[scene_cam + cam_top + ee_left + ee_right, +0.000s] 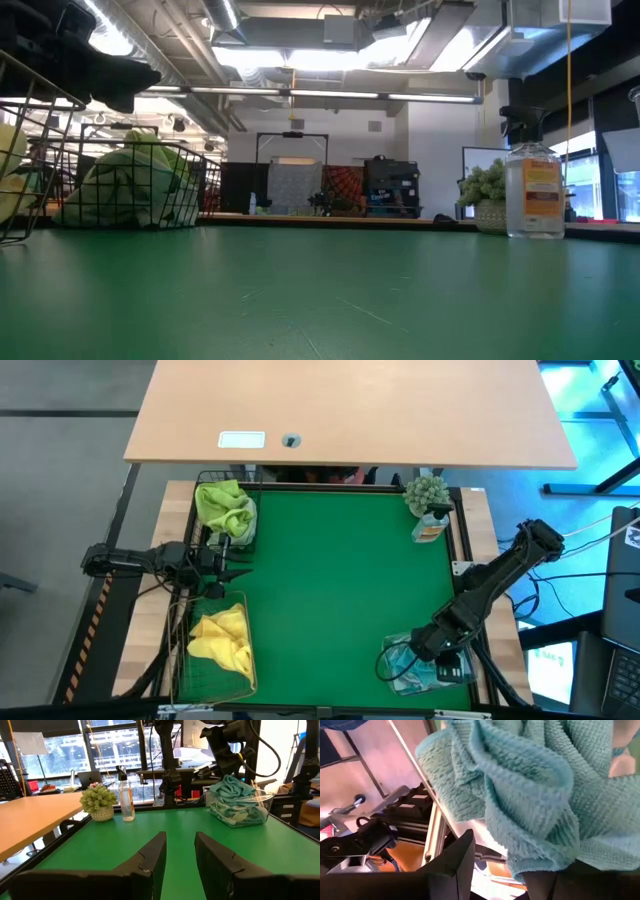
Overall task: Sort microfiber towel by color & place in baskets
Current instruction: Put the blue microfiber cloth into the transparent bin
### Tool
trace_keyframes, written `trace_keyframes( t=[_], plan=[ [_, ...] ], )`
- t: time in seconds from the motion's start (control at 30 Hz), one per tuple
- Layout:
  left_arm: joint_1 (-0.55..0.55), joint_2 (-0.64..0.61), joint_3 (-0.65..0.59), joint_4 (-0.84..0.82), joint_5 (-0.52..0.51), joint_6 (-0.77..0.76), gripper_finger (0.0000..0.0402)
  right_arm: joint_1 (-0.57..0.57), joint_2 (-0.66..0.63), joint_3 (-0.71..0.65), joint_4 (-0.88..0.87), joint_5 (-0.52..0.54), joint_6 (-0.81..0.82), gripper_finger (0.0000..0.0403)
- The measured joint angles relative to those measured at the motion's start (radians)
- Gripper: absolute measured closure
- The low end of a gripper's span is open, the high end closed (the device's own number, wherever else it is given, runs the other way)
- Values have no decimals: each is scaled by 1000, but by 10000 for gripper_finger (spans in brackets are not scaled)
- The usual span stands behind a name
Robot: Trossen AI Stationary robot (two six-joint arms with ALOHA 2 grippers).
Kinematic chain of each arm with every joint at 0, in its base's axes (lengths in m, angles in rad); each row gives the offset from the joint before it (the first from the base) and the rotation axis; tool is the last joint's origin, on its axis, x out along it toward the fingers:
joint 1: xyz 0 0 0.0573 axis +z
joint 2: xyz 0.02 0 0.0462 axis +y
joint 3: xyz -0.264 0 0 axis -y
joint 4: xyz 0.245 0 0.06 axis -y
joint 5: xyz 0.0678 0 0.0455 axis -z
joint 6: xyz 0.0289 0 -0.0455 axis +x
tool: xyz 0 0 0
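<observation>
L gripper (179,855) fingers apart; R gripper (425,645) low

We see a black wire basket (150,185) on the green mat (320,295), stuffed with a green towel (125,185). Far across the mat from it stand a clear spray bottle (533,180) and, just beside that, a small plant (486,195).

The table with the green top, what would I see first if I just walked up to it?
Bright towels already sorted by color: green towels in the black wire basket at the far left corner, yellow towels in the copper wire basket at the near left. The right gripper hangs over teal towels in the clear tub at the near right.
</observation>
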Motion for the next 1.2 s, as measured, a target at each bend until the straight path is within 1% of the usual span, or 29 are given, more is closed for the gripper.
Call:
trace_keyframes(
  t=[0.1,0.2,0.27,0.47,0.53,0.6,0.77,0.97,1.1,1.2],
  plan=[
    [0,0,0,0,0,-8,303,0,-28,0,0,-1,3,260],
    [0,0,0,0,0,-8,303,0,-64,0,-1,16,43,260],
    [0,0,0,0,0,-8,303,1,-87,0,-1,66,58,260],
    [0,0,0,0,0,-8,303,1,-137,0,13,266,46,260],
    [0,0,0,0,0,-8,303,1,-139,0,34,322,20,260],
    [0,0,0,0,0,-8,303,1,-139,0,73,343,-9,260],
    [0,0,0,0,0,-8,303,1,-139,0,193,345,-92,260],
    [0,0,0,0,0,-8,303,1,-139,0,328,390,-222,260],
    [0,0,0,0,0,-8,303,1,-139,0,364,442,-274,260],
    [0,0,0,0,0,-8,303,1,-139,0,379,510,-314,260]
  ],
)
